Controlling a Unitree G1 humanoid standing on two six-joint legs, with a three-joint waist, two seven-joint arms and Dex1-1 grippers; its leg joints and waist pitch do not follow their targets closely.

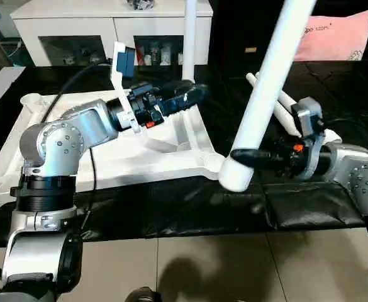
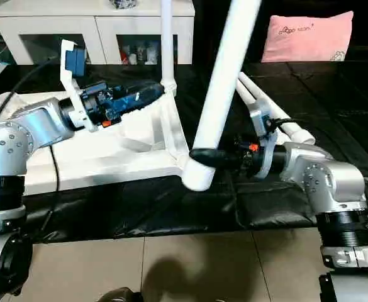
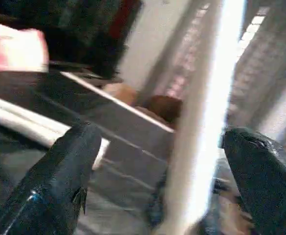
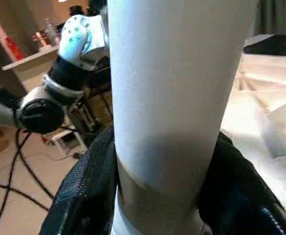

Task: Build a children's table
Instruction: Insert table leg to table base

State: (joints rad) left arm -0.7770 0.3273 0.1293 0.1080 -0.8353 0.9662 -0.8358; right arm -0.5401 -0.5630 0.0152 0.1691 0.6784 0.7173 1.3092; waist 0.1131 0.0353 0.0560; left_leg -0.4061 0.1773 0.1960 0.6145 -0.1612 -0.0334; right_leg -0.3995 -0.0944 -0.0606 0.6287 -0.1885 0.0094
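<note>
Right gripper [image 1: 250,155] is clamped around the thick end of a long white leg [image 1: 268,82], its black fingers [image 4: 84,196] pressed to either side of the tube as I see it in the right wrist view. That leg tilts up and away from the gripper, its wide open end hanging just off the near right corner of the tabletop [image 1: 139,157], close to the round corner socket [image 1: 214,163] there (whether it touches the socket I cannot tell).

My left gripper [image 1: 193,94] is spread wide and holds nothing; it hovers over the far right part of the tabletop. In the left wrist view its two fingers [image 3: 59,176] stand far apart with a blurred white tube between them, touching neither.

I have the tabletop lying underside up on a black mat [image 1: 190,207], ribs showing, with the mat spread over a table [image 1: 202,270]. One leg [image 1: 189,38] already stands upright at the far right corner of the tabletop. Two more legs [image 2: 278,119] lie side by side on the mat to the right, just behind the right forearm.

Behind all this I see a white cabinet [image 1: 108,25] with glass doors, and a pink cushion [image 1: 338,38] off to the far right.
</note>
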